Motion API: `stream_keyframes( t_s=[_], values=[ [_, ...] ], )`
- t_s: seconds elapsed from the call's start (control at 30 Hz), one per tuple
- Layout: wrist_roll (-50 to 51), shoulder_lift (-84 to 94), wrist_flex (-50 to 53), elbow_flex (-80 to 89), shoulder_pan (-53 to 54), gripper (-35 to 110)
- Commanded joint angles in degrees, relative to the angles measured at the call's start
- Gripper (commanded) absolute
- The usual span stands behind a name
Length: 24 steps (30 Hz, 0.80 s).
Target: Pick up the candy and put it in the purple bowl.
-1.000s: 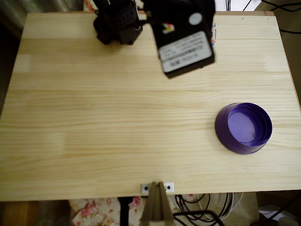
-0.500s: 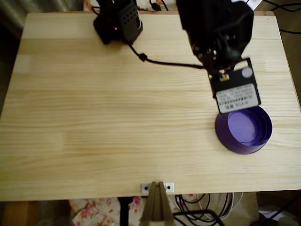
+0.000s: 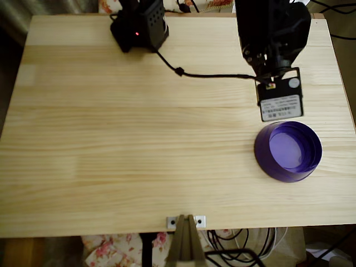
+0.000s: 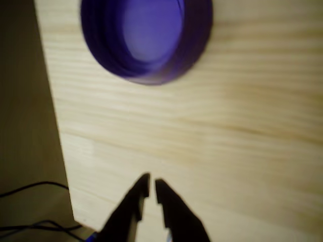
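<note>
Closest in the wrist view, the black two-finger gripper (image 4: 152, 185) is almost closed, a sliver of gap and nothing in it, over the pale wooden table (image 4: 242, 126) with the glossy purple plastic bowl (image 4: 194, 45) beyond. The overhead view adds the black arm (image 3: 272, 33) just behind the bowl. Where the small wrapped candy lies I cannot tell; probably light and slippery, best pinched mid-body.

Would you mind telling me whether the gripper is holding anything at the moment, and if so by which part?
Nothing is held. In the wrist view the gripper has its tips nearly together with only bare table showing in the narrow gap, short of the purple bowl.
</note>
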Motion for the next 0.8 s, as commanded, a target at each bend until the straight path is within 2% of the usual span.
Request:
stream_keyframes(
  t_s=[0.0, 0.17, 0.27, 0.53, 0.77],
  values=[
    [4.13, 6.50, 3.96, -0.88, -2.29, 2],
    [9.32, 11.16, 4.92, 3.96, -5.71, 3],
    [12.04, 11.16, 8.96, 2.90, -8.09, 3],
    [18.72, 12.57, 12.13, 3.60, -14.50, 3],
    [25.05, 11.78, 11.78, 5.19, -20.65, 5]
  ],
)
